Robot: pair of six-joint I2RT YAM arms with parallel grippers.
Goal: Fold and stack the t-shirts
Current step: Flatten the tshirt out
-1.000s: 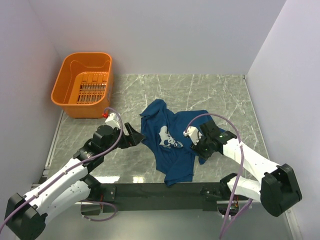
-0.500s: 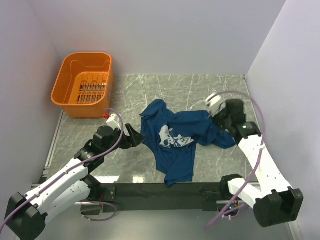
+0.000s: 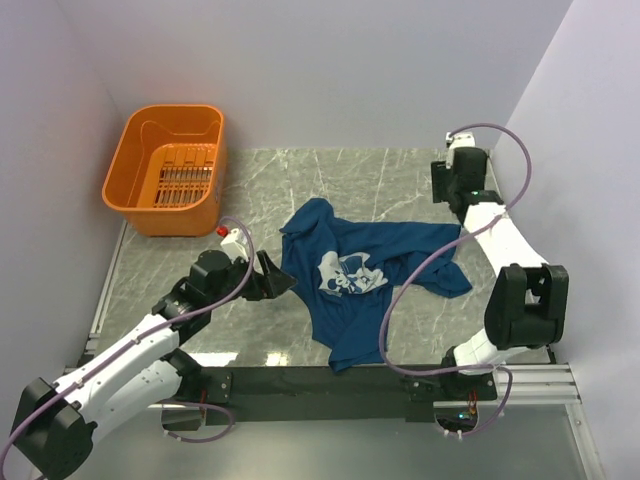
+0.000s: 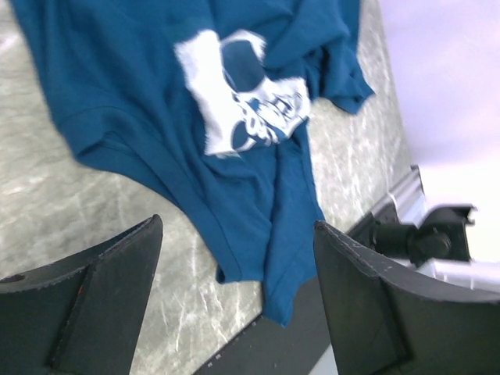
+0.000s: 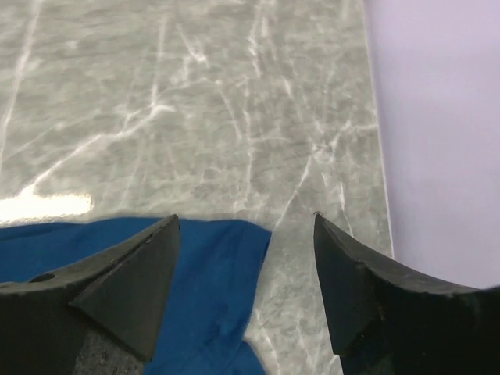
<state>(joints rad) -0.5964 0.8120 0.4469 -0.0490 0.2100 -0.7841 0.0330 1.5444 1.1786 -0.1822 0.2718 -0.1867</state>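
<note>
Though the t-shirt [image 3: 350,275] lies on the desk [image 3: 300,180], I find it crumpled, unfolded — no fold made, nothing stacked. The left fingers [image 4: 94,305] and right fingers [image 5: 117,289] stand wide apart, gripping nothing.

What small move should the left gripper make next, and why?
Probably slide the left gripper right and close on the t-shirt's left edge. Its jaws stand open and empty just beside the crumpled t-shirt. The right gripper hangs open at the far right, holding nothing, so spreading likely needs a fresh grip.
</note>
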